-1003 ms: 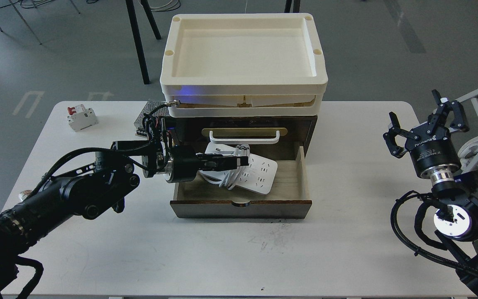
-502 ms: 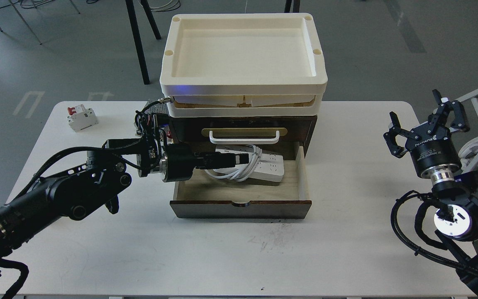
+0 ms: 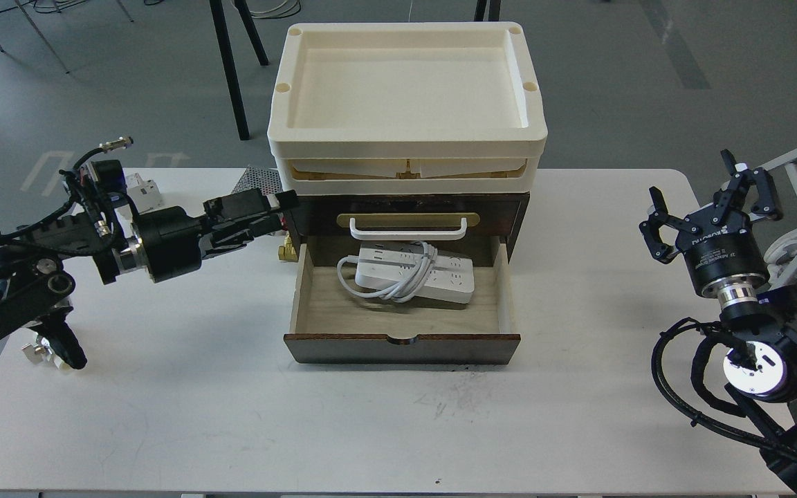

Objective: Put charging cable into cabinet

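Observation:
The charging cable (image 3: 440, 279), a flat white power strip with its thick cord looped over it, lies flat inside the open light wood drawer (image 3: 398, 319) of the cabinet (image 3: 502, 211). The cabinet is dark brown with a white-and-brass handle (image 3: 407, 222) and a cream tray (image 3: 405, 142) on top. My left gripper (image 3: 275, 213) is open and empty, just left of the cabinet's front corner and outside the drawer. My right gripper (image 3: 706, 199) is open and empty, raised at the table's right edge.
A perforated metal box (image 3: 257, 181) sits behind my left gripper, next to the cabinet. A white circuit breaker (image 3: 144, 191) is partly hidden behind my left arm. A small brass part (image 3: 288, 250) lies by the drawer's left side. Chair legs (image 3: 229, 66) stand beyond the table.
My left gripper let go of the power strip and pulled back left out of the drawer. The strip went from tilted to lying flat in the drawer. The right arm has not moved.

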Available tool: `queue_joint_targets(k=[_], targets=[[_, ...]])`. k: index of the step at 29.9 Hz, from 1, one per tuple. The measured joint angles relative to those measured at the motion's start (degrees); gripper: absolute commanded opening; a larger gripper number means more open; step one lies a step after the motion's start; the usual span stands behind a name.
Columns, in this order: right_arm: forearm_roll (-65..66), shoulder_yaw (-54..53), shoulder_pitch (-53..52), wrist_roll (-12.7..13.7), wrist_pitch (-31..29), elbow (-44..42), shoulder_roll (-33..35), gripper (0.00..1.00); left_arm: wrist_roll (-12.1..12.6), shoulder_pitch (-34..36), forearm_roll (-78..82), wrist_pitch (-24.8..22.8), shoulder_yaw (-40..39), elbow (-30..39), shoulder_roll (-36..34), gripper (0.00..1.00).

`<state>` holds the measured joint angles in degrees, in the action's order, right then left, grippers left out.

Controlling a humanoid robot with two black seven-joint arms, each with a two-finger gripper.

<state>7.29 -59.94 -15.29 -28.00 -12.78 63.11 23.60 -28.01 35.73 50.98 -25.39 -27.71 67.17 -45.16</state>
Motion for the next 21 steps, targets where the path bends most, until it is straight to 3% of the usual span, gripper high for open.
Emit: queue_joint_targets(k=[5, 10, 17, 21], targets=[[0.00, 0.14, 0.00, 0.00, 0.17, 0.00, -0.04, 0.99, 0.00, -2.50, -17.79, 3.56, -0.22, -1.83, -1.72, 0.94], [0.00, 0.19, 0.00, 0.00, 0.37, -0.14, -0.04, 0.99, 0.00, -3.18, -26.57, 7.18, -0.22, -9.12, -0.42, 0.94], [0.08, 0.27, -0.15, 0.00, 0.47, -0.35, 0.03, 0.99, 0.00, -3.21, -36.81, 6.59, -0.38, -26.17, 5.22, 0.94], [0.09, 0.32, -0.18, 0.00, 0.67, -0.35, 0.04, 0.99, 0.00, -3.02, -43.36, 4.88, -0.79, -31.65, 7.08, 0.94]])
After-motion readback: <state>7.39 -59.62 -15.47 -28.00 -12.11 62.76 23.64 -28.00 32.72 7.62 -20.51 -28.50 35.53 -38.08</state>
